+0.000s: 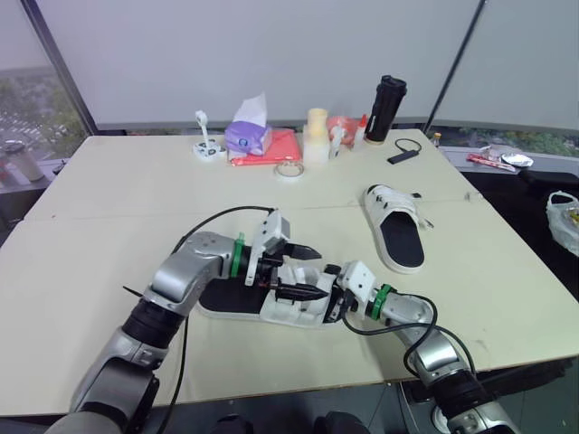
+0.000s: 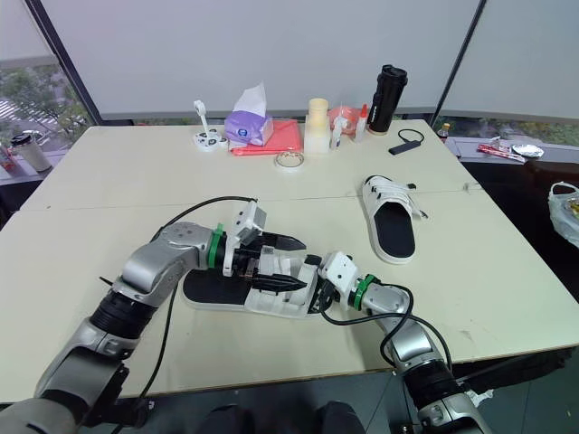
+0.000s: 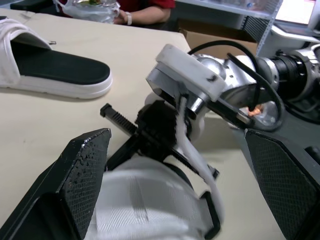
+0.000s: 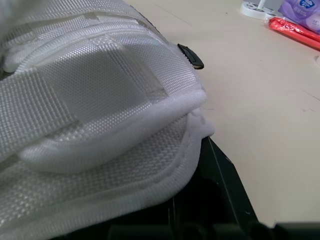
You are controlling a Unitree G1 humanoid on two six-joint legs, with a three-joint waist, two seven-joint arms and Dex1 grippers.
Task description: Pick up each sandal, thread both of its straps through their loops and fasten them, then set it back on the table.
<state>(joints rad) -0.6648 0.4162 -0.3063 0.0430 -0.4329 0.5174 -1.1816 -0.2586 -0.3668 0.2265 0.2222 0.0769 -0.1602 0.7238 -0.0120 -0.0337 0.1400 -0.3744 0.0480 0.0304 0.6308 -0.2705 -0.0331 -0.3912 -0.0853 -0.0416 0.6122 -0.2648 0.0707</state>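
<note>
The left arm (image 1: 181, 276) bends in at the elbow, and the left gripper (image 1: 306, 271) has its fingers spread wide. The right arm (image 1: 416, 316) reaches in low, with the right gripper (image 1: 326, 294) facing the left one, tips close together.

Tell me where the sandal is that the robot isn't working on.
The far sandal lies on the table's right side in the head views, about halfway back, well apart from the near sandal by the front edge.

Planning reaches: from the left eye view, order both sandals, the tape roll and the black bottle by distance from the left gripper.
1. The near sandal, under the left gripper.
2. The second sandal, to its right.
3. The tape roll, far middle.
4. The black bottle, far right.
</note>
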